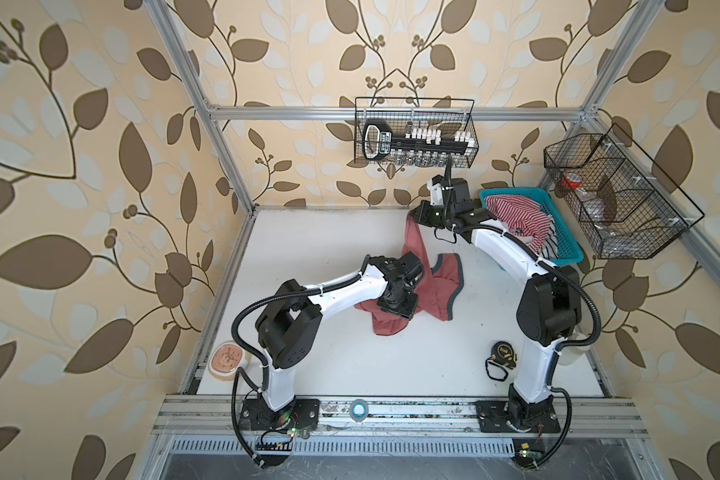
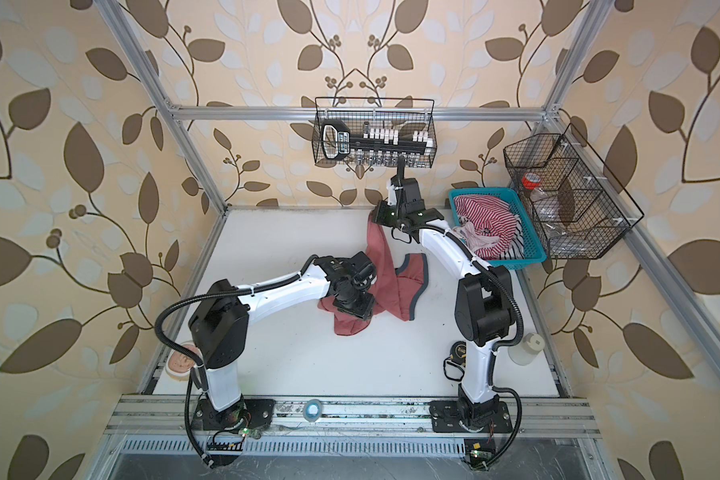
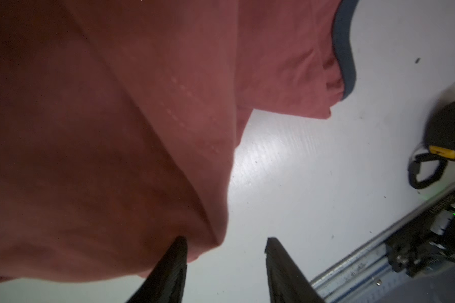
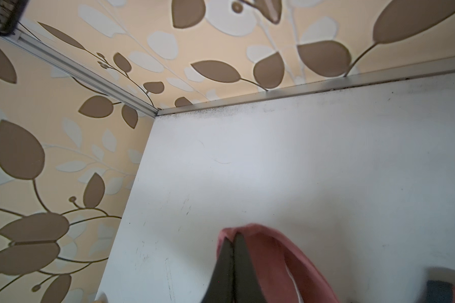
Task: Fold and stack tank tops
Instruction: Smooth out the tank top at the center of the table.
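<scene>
Spreading the dusty red tank top [image 1: 445, 291] is in hand: right tool [image 4: 233, 235] clamped on a raised corner, left tool [image 3: 226, 238] open, needing to catch the hem.

Honestly, nothing legible here. The black plastic socket rail with white clips [image 1: 416, 141] in the black wire basket [image 1: 412, 99] has a small white-on-black label near its handle in both top views, but it's just smudges. The round black tape measure [image 1: 504, 353] on the white tabletop [image 1: 350, 365] carries a gold circular logo, too small to read. The left wrist view shows only faint scuffs along the aluminium front rail [image 3: 357, 262], blurred out.
</scene>
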Available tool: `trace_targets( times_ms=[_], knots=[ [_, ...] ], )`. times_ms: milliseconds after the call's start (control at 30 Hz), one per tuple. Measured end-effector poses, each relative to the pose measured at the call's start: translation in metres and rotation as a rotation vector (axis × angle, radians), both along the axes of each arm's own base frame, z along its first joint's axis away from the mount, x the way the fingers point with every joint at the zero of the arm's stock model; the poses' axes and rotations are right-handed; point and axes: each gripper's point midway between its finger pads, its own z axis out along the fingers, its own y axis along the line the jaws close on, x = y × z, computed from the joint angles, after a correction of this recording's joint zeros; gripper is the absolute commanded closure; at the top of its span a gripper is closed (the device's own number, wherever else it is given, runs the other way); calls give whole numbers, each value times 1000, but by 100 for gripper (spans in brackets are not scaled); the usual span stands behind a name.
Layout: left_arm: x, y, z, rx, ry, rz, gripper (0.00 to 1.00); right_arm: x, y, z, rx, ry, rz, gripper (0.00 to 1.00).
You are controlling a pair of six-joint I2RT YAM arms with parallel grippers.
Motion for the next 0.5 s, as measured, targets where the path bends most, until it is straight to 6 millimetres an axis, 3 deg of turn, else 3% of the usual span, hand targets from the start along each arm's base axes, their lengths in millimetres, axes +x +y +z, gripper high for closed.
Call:
trace_targets(
  times_ms=[67, 200, 300, 500],
  knots=[
    [6, 2, -8, 36, -10, 11, 100, -4, -2, -11, -4, 23, 1, 100],
    [15, 16, -13, 94, -30, 33, 100, -12, -12, -18, -4, 40, -9, 100],
    [25, 30, -14, 108, -36, 68, 100, -20, -19, -8, 5, 23, -16, 100],
    [48, 80, -11, 137, -29, 154, 100, -32, -26, 15, 24, -28, -16, 100]
  ],
)
